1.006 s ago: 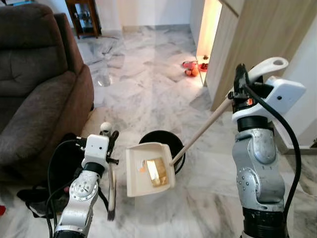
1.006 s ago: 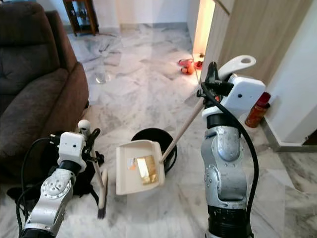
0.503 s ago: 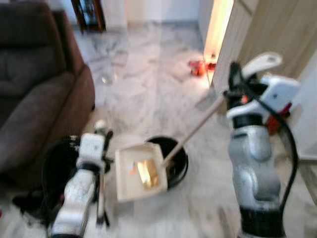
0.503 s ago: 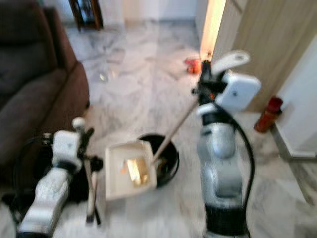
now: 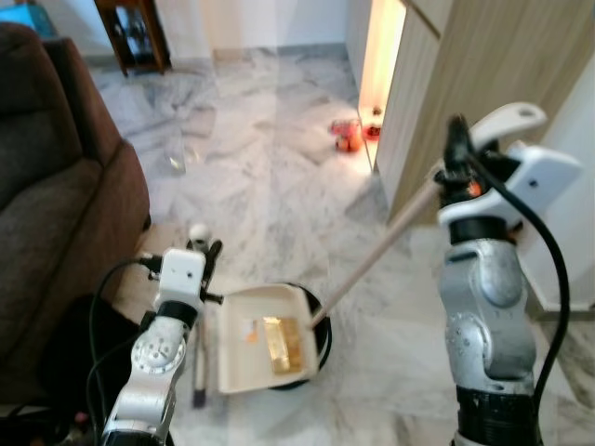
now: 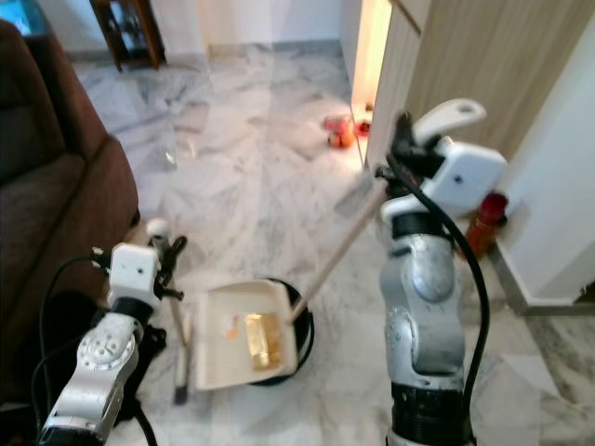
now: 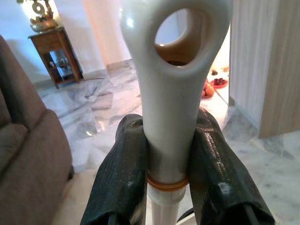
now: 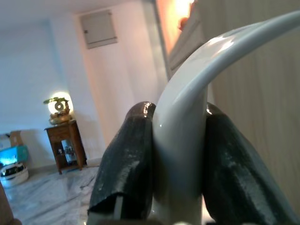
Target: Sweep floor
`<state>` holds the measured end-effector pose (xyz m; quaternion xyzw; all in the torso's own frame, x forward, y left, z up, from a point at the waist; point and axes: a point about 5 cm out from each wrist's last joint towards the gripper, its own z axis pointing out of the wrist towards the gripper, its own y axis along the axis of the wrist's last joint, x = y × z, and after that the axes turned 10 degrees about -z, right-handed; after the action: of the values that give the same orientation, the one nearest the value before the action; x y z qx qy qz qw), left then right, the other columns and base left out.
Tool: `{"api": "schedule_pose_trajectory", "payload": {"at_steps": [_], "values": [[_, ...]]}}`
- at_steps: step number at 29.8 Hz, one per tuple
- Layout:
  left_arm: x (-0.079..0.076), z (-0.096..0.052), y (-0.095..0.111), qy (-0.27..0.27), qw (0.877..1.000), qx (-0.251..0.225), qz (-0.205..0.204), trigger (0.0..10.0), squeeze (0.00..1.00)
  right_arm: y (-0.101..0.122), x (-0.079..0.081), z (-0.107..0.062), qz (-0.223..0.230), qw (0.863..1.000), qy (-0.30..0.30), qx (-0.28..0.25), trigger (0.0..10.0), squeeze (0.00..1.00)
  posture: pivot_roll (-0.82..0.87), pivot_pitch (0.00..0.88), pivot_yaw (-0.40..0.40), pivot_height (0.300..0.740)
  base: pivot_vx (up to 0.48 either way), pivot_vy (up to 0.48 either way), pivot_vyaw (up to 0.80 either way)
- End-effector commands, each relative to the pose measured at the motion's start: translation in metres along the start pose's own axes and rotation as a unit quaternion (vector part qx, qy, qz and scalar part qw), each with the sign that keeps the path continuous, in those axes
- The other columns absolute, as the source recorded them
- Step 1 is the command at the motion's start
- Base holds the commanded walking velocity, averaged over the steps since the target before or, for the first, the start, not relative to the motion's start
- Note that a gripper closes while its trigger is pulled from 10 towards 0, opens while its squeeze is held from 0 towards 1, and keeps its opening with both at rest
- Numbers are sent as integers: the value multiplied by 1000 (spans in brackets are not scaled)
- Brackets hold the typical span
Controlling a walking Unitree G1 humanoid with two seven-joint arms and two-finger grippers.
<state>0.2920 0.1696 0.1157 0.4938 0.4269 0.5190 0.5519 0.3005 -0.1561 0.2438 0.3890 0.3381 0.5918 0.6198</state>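
My left gripper (image 7: pixel 168 159) clamped on long white-handled brush (image 6: pixel 178 358), bristles at grey marble floor (image 5: pixel 270 177), my right gripper (image 8: pixel 178 159) clamped on long-handled cream plastic dustpan (image 5: pixel 260 339), yellow scrap (image 5: pixel 282 344) inside, pan over round black bin (image 5: pixel 316 339), brown sofa (image 5: pixel 56 214) left.

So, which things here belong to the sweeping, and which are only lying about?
For the sweeping:
dustpan, held by right tool
brush, held by left tool
black bin

Lying about:
sofa
red can
wooden side table
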Motion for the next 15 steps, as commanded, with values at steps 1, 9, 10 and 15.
{"api": "schedule_pose_trajectory", "payload": {"at_steps": [1, 9, 10, 15], "values": [[6, 0, 8, 4, 1000, -22, 16, 10000, 0, 16, 9, 3, 20, 999, 11, -40, 10000, 0, 147, 61, 22, 740, 345, 0, 0], [4, -3, 9, 2, 1000, -27, 9, 10000, 0, 17, 15, 1, 24, 998, 32, -41, 10000, 0, 145, 74, 16, 740, 0, 0, 0], [4, -3, 8, 2, 1000, -27, 9, 10000, 0, 17, 15, 1, 24, 998, 32, -42, 10000, 0, 145, 74, 16, 740, 0, 0, 0], [5, -4, 7, 4, 1000, -24, 10, 10000, 0, 18, 17, 1, 26, 998, 35, -45, 10000, 0, 146, 77, 16, 740, 0, 0, 0]]}}
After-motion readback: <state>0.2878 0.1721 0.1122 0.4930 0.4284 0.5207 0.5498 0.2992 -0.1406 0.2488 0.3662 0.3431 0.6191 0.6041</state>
